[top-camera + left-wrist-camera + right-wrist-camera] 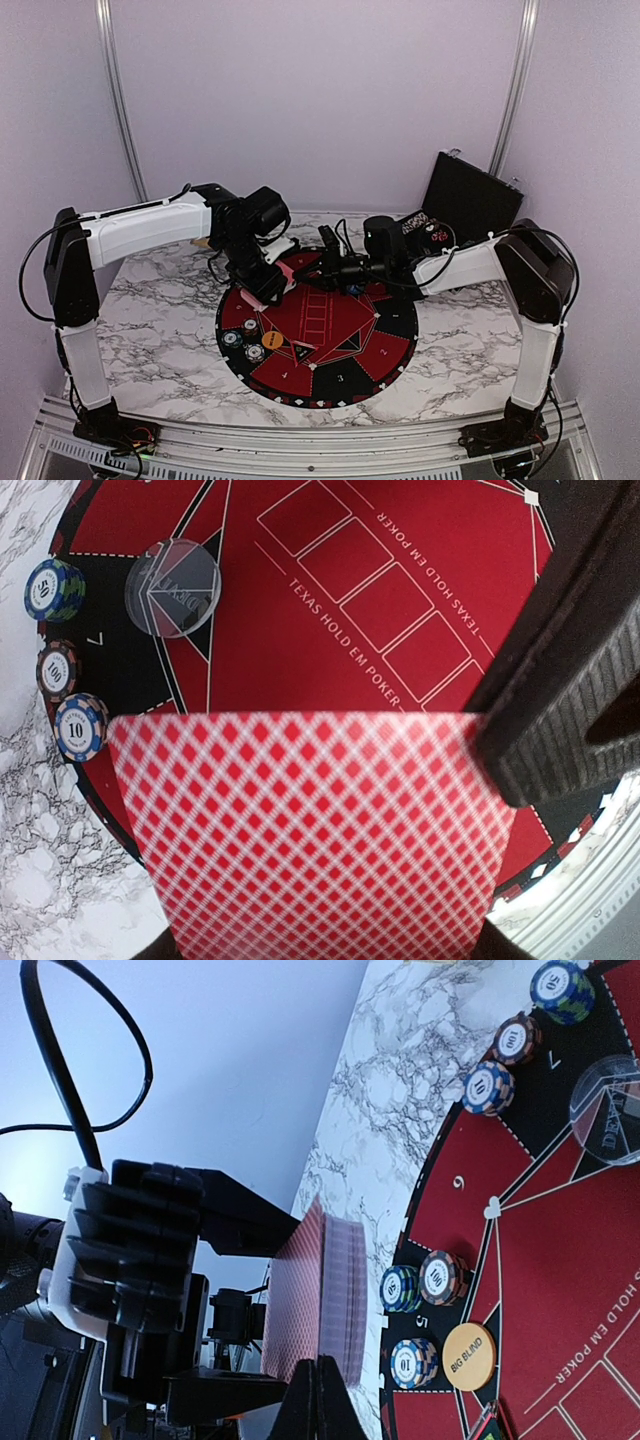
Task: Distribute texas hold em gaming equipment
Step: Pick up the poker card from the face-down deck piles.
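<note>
Two grips here: left gripper (290,1305) clamps the deck (310,830), right gripper (315,1405) is shut, maybe pinching one off it; pulling could drag extras.

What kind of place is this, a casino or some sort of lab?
Most likely a lab test booth: plain pale walls enclose a marble-patterned table, the left arm and right arm are bolted at its near edge, and a round poker mat lies on it.
</note>
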Available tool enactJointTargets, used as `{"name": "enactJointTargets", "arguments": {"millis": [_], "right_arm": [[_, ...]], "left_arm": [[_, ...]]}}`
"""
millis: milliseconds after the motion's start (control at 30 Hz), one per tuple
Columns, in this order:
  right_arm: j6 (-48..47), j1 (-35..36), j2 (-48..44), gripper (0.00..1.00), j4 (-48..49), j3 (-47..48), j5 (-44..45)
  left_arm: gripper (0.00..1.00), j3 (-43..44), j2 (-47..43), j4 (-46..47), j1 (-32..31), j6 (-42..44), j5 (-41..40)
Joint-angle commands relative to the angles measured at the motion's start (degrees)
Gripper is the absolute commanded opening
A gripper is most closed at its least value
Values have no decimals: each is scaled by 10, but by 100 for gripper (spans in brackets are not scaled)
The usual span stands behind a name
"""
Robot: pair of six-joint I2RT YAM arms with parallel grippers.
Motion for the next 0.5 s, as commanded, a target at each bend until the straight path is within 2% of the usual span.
{"name": "enactJointTargets", "arguments": {"millis": [0,367,467], "right_arm": [[6,-3,-2,0,6,15,-1],[5,-8,-8,0,2,11,2],[2,-6,-8,3,1,13,1]], "left_arm": [[34,-6,-12,6,3,5,-2],[34,-5,-13,7,3,5,-2],[34,-4,-13,7,3,5,-1]]}}
